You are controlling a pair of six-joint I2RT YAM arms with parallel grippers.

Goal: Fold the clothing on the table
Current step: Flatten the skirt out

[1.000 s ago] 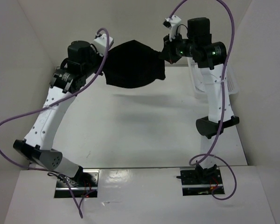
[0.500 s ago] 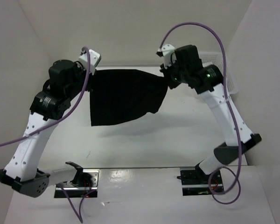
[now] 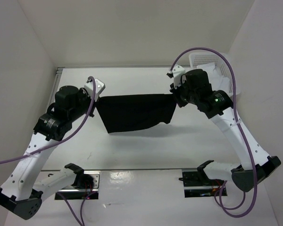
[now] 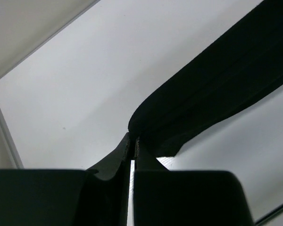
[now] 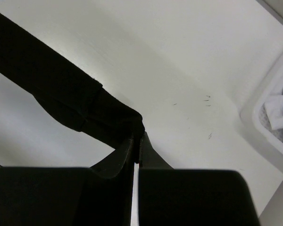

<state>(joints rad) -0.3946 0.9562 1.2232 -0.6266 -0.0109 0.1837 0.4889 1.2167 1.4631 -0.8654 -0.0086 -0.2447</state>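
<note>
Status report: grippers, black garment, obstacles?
Left gripper and right gripper shut on plain black fabric garment. Garment stretched between them above white table. White lattice basket far right, not obstructing.

Setting: robotics lab test cell, not a home or shop.

Evidence:
- Bare white table (image 3: 141, 146) boxed in by plain white panels (image 3: 132, 33) at the left, top and right of the overhead view.
- Two white-and-black arms, left arm (image 3: 37, 146) and right arm (image 3: 240, 136), bolted to metal base plates (image 3: 78, 181) at the bottom edge, small wiring exposed there.
- Purple cables (image 3: 198, 49) looped loose in the air.
- Thin metal rail (image 3: 59, 70), upper left.
- White lattice basket (image 3: 205, 59), upper right, holding white cloth (image 5: 278, 110).
</note>
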